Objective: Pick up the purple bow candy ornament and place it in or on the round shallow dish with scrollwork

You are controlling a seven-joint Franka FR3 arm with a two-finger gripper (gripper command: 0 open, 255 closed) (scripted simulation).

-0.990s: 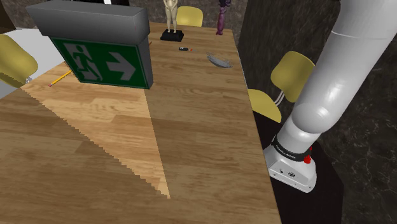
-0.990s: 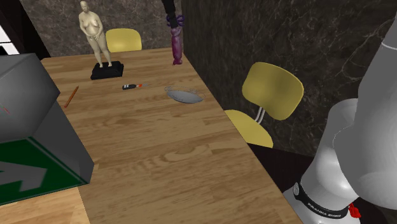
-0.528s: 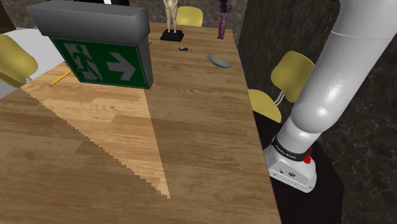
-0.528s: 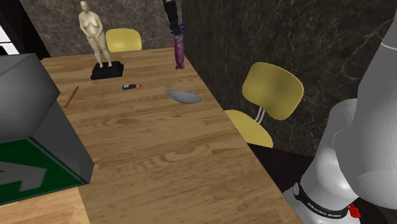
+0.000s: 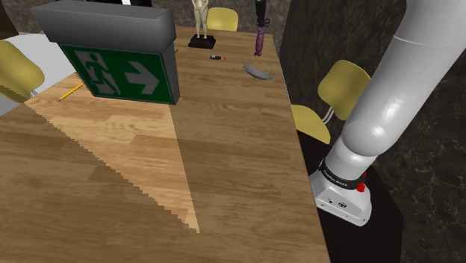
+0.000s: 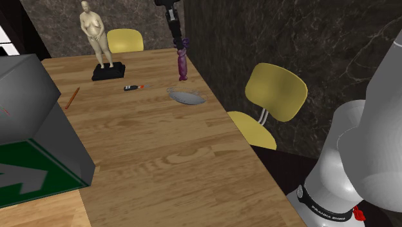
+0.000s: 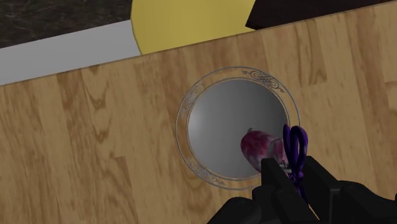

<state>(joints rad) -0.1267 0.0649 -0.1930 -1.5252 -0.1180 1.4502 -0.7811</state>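
Note:
The purple bow candy ornament [image 6: 183, 62] hangs upright in the air, with my gripper [image 6: 178, 42] shut on its top end. Below it, on the wooden table near the wall-side edge, sits the round shallow grey dish [image 6: 187, 98] with a scrollwork rim. In the shoulder view the ornament [image 5: 259, 37] hangs at the far end of the table, just beyond the dish [image 5: 257, 72]. Seen from the wrist, the ornament's mottled pink-purple end [image 7: 257, 145] and dark purple bow [image 7: 296, 145] lie over the dish [image 7: 216, 127], close to the gripper [image 7: 289, 172].
A big grey box with a green exit sign [image 5: 119, 71] stands on the table. A cream figurine [image 6: 95, 39] on a black base, a small black-and-red tool [image 6: 134, 87] and a pencil [image 6: 69, 97] lie at the far end. Yellow chairs [image 6: 274, 90] flank the table.
My gripper has carried the ornament lower and nearer, from the table's far end toward the spot above the dish. Nothing else has moved.

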